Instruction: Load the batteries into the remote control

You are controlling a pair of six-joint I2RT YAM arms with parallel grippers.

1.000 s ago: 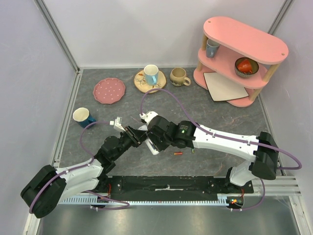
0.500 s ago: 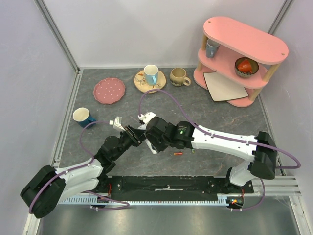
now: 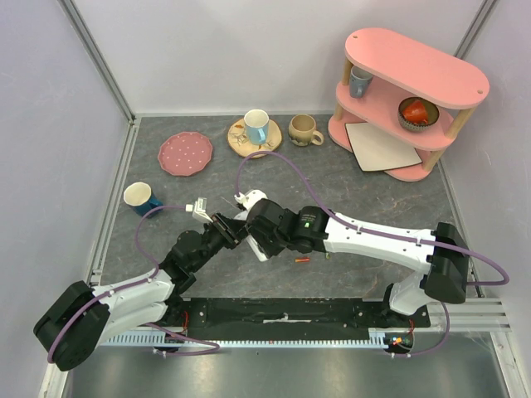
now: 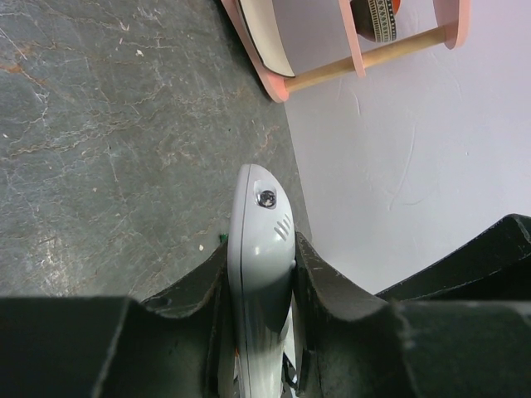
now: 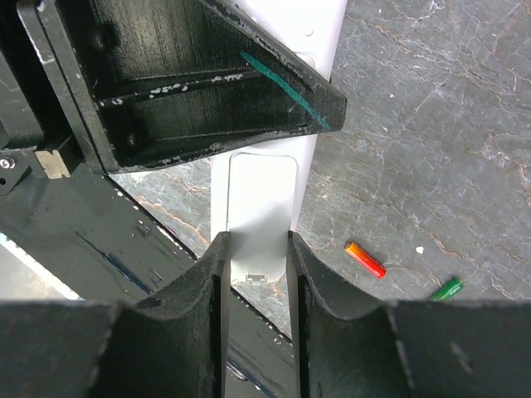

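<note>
With the left fingers (image 4: 195,303), clamps the remote control (image 4: 261,240) edge-on, one finger tight against each side, with the rounded tip and its small lens projecting past the fingertips. With the right fingers (image 5: 319,278), set narrow, pinches the opposite end of the same remote control, one finger against each long side, at the lower end of a rounded rectangular panel outline on the white back.

Containers, top view:
- Blue cup (image 3: 141,199) at far left, white inside; contents not discernible.
- Blue-and-white mug (image 3: 256,126) upright on a round wooden plate (image 3: 245,149); beige mug (image 3: 303,129) just beside it.
- Pink dotted plate (image 3: 185,153) left of both.
- Pink shelf unit (image 3: 415,62) at far right: small blue-grey cup (image 3: 360,80) on the middle tier, dark bowl (image 3: 415,126) with a red item (image 3: 419,109) inside, beige square board (image 3: 380,147) on the bottom tier.

Surface and room: dark grey marbled worktop (image 3: 348,186), enclosed by pale walls (image 3: 249,50) and metal frame rails.

Position of task items: remote control over the front-centre worktop, bridged between both sets of fingers. Red-orange battery (image 5: 365,259) flat on the worktop just to the right of the right fingers in the wrist view, not touching them. Green battery (image 5: 446,289) farther right, apart from the first.
</note>
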